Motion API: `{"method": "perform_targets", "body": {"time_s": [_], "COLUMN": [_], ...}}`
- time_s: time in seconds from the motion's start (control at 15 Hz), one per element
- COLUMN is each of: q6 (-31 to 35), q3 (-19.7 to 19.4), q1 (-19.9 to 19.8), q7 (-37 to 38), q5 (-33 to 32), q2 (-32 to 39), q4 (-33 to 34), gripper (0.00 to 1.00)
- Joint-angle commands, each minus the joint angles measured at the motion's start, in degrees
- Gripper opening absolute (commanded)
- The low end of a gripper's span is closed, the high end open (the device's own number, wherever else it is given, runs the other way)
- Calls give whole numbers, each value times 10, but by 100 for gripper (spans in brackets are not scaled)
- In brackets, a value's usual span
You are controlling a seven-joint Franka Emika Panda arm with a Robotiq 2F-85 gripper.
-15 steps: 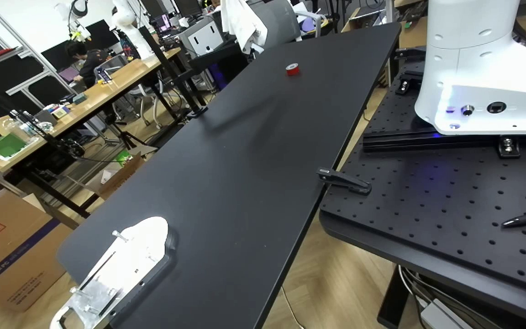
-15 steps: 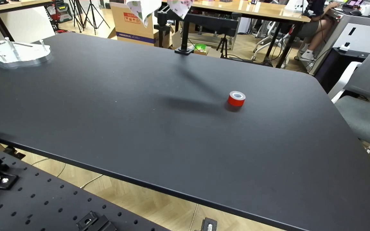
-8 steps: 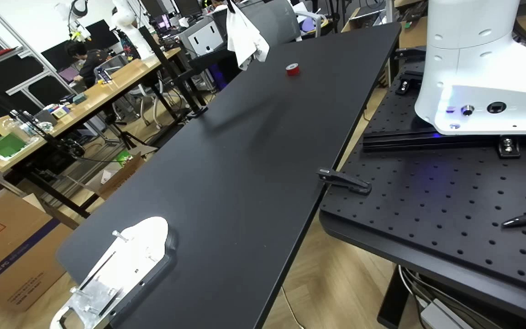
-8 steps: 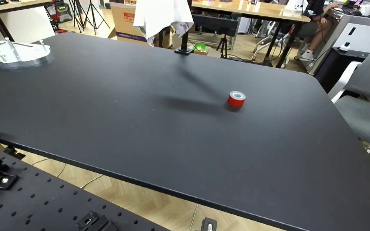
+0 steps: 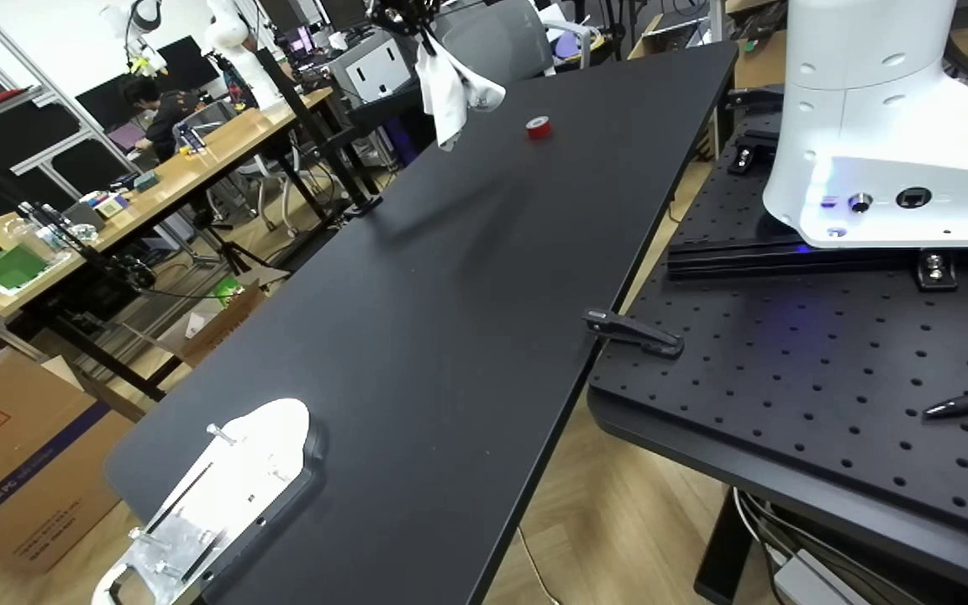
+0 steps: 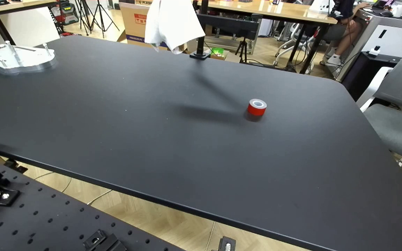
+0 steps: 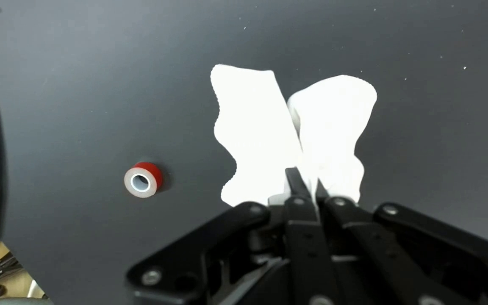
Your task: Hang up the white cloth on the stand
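The white cloth (image 5: 449, 94) hangs in the air above the far part of the table in an exterior view. It also shows at the top of an exterior view (image 6: 173, 24), where the gripper is out of frame. My gripper (image 5: 427, 38) is shut on the cloth's upper part. In the wrist view the fingertips of the gripper (image 7: 307, 180) pinch the cloth (image 7: 256, 123), which spreads in two lobes below. A black post with a crossbar, which looks like the stand (image 6: 201, 35), stands at the table's far edge. It also shows in an exterior view (image 5: 307, 122); the cloth is apart from it there.
A red tape roll (image 6: 257, 107) lies on the black table (image 6: 187, 157); it also shows in the wrist view (image 7: 143, 179). A white plate with pegs (image 5: 232, 487) lies at one table end. The white robot base (image 5: 896, 168) stands on a perforated board. A grey chair (image 6: 400, 90) is beside the table.
The gripper has come down into an exterior view with the cloth. The cloth hangs lower and has turned, looking narrower in one view and hiding its floral edge in another.
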Motion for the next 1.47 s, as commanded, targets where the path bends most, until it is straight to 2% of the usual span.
{"method": "perform_targets", "body": {"time_s": [0.0,0.13,0.2,0.27,0.93,1.0,1.27,1.33,1.4], "q6": [-12,-15,-17,-18,-25,-25,-23,-10,-12], "q3": [-6,-7,-8,-8,-6,-4,10,4,8], "q1": [12,16,17,18,24,26,38,32,35], "q7": [-13,-20,-23,-23,-17,-15,1,-19,-16], "q5": [11,12,15,13,-3,-7,-46,-27,-32], "q2": [25,33,36,36,5,-1,-39,-17,-25], "q4": [28,33,35,36,44,44,37,37,37], "gripper": [1,1,28,29,95,99,100,100,100]}}
